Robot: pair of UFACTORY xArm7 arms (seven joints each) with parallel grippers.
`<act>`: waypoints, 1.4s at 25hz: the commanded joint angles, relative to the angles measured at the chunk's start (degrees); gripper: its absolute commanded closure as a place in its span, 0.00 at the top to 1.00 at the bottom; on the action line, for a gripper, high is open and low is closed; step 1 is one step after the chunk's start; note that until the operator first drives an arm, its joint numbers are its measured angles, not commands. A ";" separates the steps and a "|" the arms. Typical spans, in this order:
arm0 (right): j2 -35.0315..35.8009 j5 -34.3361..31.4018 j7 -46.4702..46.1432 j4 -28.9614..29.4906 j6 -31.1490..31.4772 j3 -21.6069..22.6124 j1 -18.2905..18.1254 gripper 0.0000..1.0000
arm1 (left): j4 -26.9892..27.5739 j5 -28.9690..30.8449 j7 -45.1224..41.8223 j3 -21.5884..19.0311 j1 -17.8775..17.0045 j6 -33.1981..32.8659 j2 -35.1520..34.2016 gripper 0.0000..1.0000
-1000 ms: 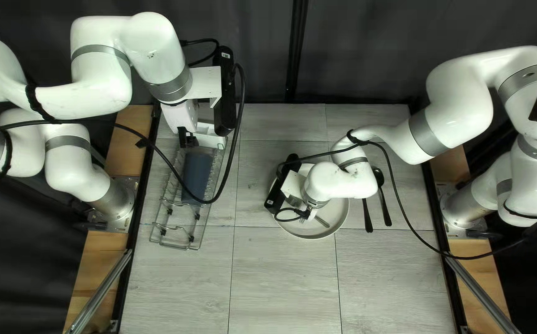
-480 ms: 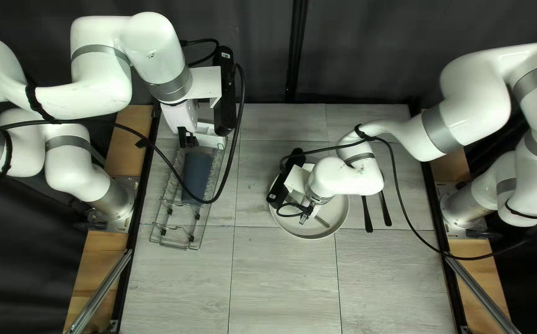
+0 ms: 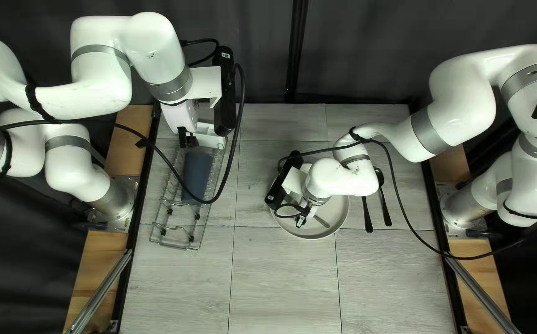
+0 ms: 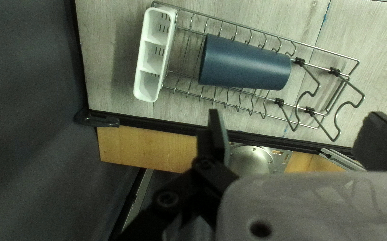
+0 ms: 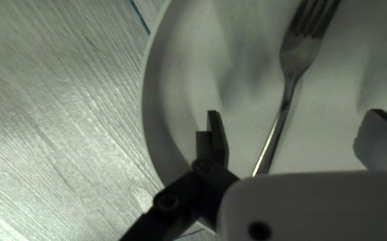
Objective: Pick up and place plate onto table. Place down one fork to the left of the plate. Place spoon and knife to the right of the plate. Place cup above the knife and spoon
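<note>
"While my right gripper [image 5: 294, 111] hangs over the plate [image 3: 339, 210], its fingers stand wide apart, and the fork [image 5: 289, 87] lies on the plate between them, touched by neither. How do I take it well?"

"I judge the pick to be the step in hand. I turn the wrist slightly so the pads face the slanting handle squarely, centre on it, ease down and close gently. Tips pressed into the plate could drag it; an off-centre pinch could twist the fork. Then I lift clear of the rim and set it at the plate's left."

"And the rest?"

"Two dark-handled utensils [image 3: 367, 215], presumably knife and spoon, lie right of the plate in the top left view. The cup [image 4: 247, 64] lies on its side in the wire rack [image 4: 358, 60], near the white caddy [image 4: 169, 44]. My left gripper [image 4: 294, 114] is spread wide and holds nothing; I keep it out of the way."
</note>
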 commanded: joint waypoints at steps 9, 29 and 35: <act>-0.62 -0.05 -0.08 -0.70 0.01 0.07 -0.02 1.00 | 0.00 0.00 0.00 0.00 0.00 0.00 0.00 1.00; 0.27 1.84 -0.74 -2.49 -2.68 0.49 -1.16 0.00 | 0.00 0.00 0.00 0.00 0.00 0.00 0.00 1.00; 0.22 0.95 0.45 -1.17 -1.15 0.13 -0.21 0.00 | 0.00 0.00 0.00 0.00 0.00 0.00 0.00 1.00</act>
